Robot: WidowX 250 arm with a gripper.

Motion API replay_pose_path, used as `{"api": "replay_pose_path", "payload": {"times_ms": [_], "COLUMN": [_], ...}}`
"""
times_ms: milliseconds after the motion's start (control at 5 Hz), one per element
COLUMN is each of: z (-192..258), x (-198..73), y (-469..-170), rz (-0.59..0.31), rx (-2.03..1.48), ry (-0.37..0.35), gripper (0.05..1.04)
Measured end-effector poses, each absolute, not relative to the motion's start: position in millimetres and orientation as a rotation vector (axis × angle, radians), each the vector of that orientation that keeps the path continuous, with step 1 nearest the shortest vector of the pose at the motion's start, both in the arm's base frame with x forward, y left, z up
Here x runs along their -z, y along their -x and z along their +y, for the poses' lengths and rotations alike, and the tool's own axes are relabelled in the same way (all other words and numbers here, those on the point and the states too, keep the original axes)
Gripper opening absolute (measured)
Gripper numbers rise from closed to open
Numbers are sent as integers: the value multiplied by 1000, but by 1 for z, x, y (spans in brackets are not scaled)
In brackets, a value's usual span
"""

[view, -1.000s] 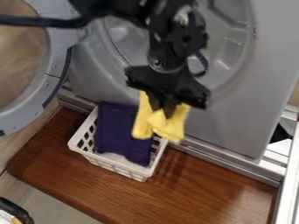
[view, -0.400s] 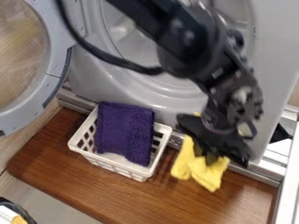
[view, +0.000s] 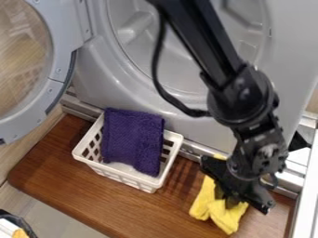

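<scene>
The black gripper (view: pixel 228 201) is low over the right part of the wooden board, shut on a yellow cloth (view: pixel 218 214). The cloth hangs in folds below and to the left of the gripper; whether it touches the board is hard to tell. Left of it stands a white plastic basket (view: pixel 127 180) with lattice sides. A purple towel (view: pixel 132 142) is draped in the basket, with something white beneath it.
Behind the board (view: pixel 74 190) stands a grey front-loading machine (view: pixel 180 111), its drum opening uncovered. Its round door (view: pixel 57 88) is swung out at the left. A white metal frame (view: pixel 305 186) runs along the right edge.
The gripper has moved right and down with the yellow cloth, from in front of the machine beside the basket to low over the board's right part. Basket and towel have stayed put.
</scene>
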State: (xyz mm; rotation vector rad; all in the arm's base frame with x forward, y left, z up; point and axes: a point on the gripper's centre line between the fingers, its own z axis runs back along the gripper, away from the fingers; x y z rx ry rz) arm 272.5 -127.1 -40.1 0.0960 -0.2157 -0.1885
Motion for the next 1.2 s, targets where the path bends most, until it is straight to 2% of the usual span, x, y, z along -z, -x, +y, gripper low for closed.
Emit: {"api": "replay_pose_path", "payload": {"times_ms": [200, 400, 800, 1000, 1200], "z": [-130, -132, -130, -129, -128], "x": [51, 52, 50, 42, 25], "y": [-274, -275, -276, -277, -278], "rz": [-214, -214, -216, -238, -272], "rx": [202, 193, 178, 177, 174], "ry": [-88, -75, -85, -85, -81], "gripper": [124, 315, 925, 1011, 1005]}}
